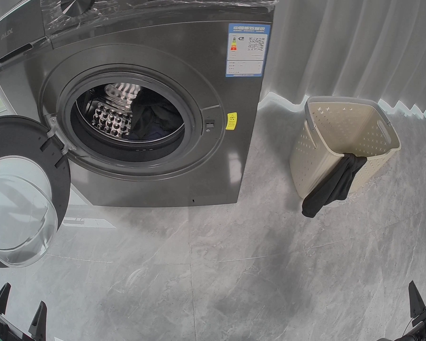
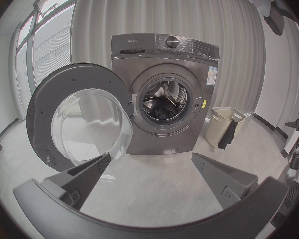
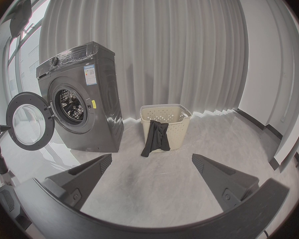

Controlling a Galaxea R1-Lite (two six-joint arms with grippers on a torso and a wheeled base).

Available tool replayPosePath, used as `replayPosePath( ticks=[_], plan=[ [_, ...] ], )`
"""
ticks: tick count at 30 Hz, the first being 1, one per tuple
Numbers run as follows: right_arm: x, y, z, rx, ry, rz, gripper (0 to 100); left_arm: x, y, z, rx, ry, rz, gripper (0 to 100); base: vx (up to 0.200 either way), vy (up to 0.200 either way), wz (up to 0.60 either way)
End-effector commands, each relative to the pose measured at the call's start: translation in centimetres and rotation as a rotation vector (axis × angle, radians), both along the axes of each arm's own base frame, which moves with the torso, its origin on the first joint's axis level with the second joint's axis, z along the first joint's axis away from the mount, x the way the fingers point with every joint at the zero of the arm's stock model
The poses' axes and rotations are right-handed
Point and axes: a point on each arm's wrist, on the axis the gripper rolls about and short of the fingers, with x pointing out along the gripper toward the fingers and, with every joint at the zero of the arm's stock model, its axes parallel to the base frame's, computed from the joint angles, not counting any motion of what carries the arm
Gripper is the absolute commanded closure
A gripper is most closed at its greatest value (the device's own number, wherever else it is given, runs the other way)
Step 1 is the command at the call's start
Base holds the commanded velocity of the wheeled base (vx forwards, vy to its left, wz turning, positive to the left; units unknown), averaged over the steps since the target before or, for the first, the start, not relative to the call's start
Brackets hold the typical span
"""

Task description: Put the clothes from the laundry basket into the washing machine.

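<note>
Left tool, right tool spread; one basket, one garment on rim.

You face a dark grey front-loading washing machine whose metal body has a smooth satin sheen. The wrinkled clear plastic film over its control panel looks glossy. Its perforated steel drum shines bright. The round door pairs a matt dark plastic ring with a glossy clear bowl. Your beige perforated plastic laundry basket looks smooth and dull, and the black cloth garment on its rim is soft and matt. The grey marbled floor tiles are polished; the pale pleated curtain is matt cloth.
</note>
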Motion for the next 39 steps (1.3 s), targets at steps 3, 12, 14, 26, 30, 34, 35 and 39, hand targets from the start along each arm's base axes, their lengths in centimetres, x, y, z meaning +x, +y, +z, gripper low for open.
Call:
replayPosePath(
  ticks=[3,12,14,26,30,34,35,39],
  plan=[
    [0.04,0.00,-0.51,0.000,0.005,0.000,0,0.05,0.00,-0.51,-0.003,0.006,0.000,0,0.000,-0.200,0.00],
    [0.04,0.00,-0.53,0.000,0.007,0.000,0,0.05,0.00,-0.51,-0.006,0.007,0.000,0,0.000,-0.044,0.00],
    [0.04,0.00,-0.51,0.000,0.005,0.000,0,0.05,0.01,-0.51,-0.006,0.006,0.003,0,0.000,0.000,0.00],
    [0.04,0.00,-0.53,-0.001,0.007,0.002,0,0.05,0.04,-0.51,-0.015,0.006,0.019,0,0.000,-0.200,0.00],
    [0.04,0.00,-0.53,-0.001,0.007,0.002,0,0.05,0.04,-0.51,-0.015,0.006,0.019,0,0.000,-0.200,0.00],
    [0.04,0.00,-0.53,-0.001,0.007,0.002,0,0.05,0.04,-0.51,-0.018,0.006,0.019,0,0.000,-0.200,0.00],
    [0.04,0.00,-0.53,-0.001,0.007,0.002,0,0.05,0.04,-0.51,-0.018,0.006,0.019,0,0.000,-0.200,0.00],
    [0.04,0.00,-0.53,-0.001,0.007,0.002,0,0.05,0.04,-0.51,-0.018,0.006,0.019,0,0.000,0.000,0.00]
  ],
)
